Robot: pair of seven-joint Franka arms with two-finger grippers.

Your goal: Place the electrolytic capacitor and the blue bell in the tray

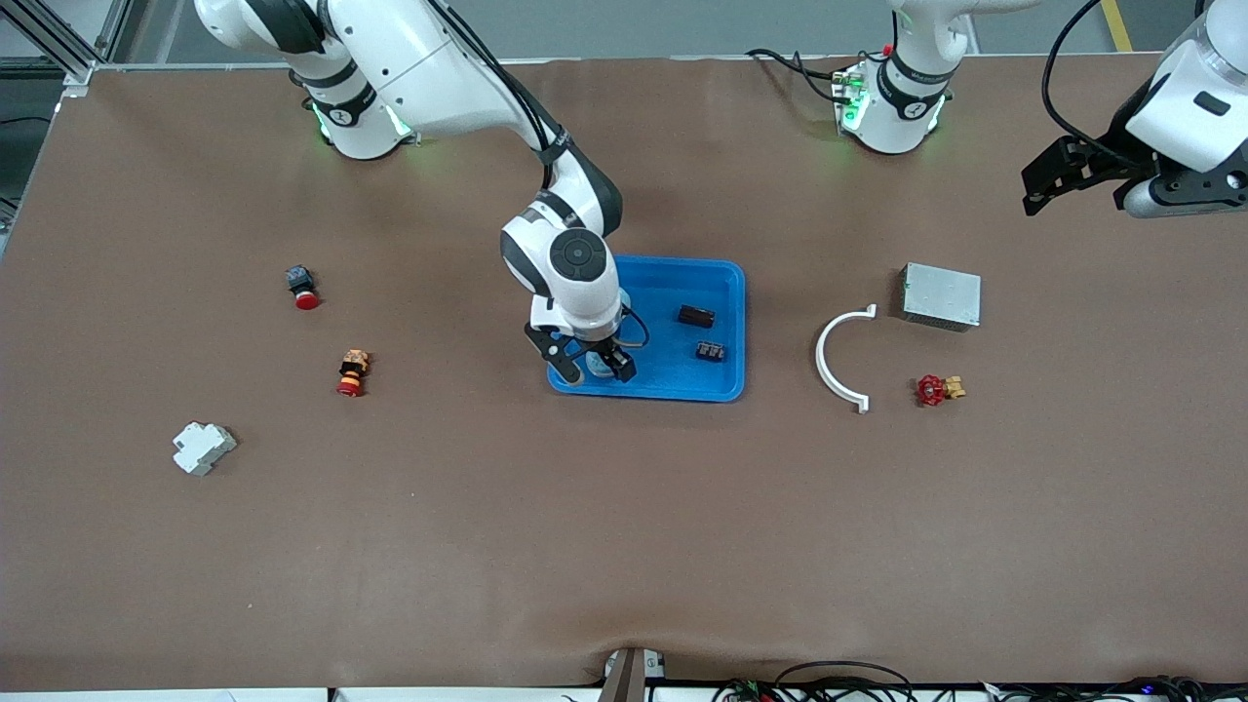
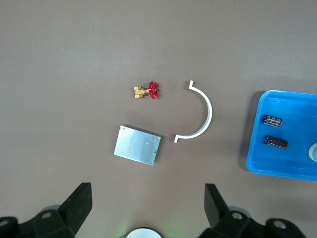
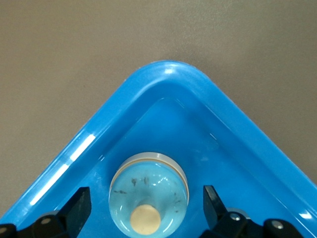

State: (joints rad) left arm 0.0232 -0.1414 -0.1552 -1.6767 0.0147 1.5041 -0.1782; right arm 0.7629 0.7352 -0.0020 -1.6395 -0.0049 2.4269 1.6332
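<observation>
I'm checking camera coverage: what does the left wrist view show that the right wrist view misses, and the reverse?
Only the left wrist view shows the grey metal box, white curved plastic bracket, red-handled brass valve, and two small black parts in the tray. Only the right wrist view shows the pale blue domed bell between the open right gripper. Both show the bright-blue plastic tray.

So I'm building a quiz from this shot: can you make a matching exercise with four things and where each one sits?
Things:
1. blue bell
2. grey metal box
3. red-handled valve
4. white breaker

Places:
A. toward the right arm's end of the table, nearest the front camera of the four
B. in the tray, between the open fingers of the right gripper
C. beside the white curved clip, nearer the front camera than the box
D. below the raised, open left gripper

Pairs: 1-B, 2-D, 3-C, 4-A
</observation>
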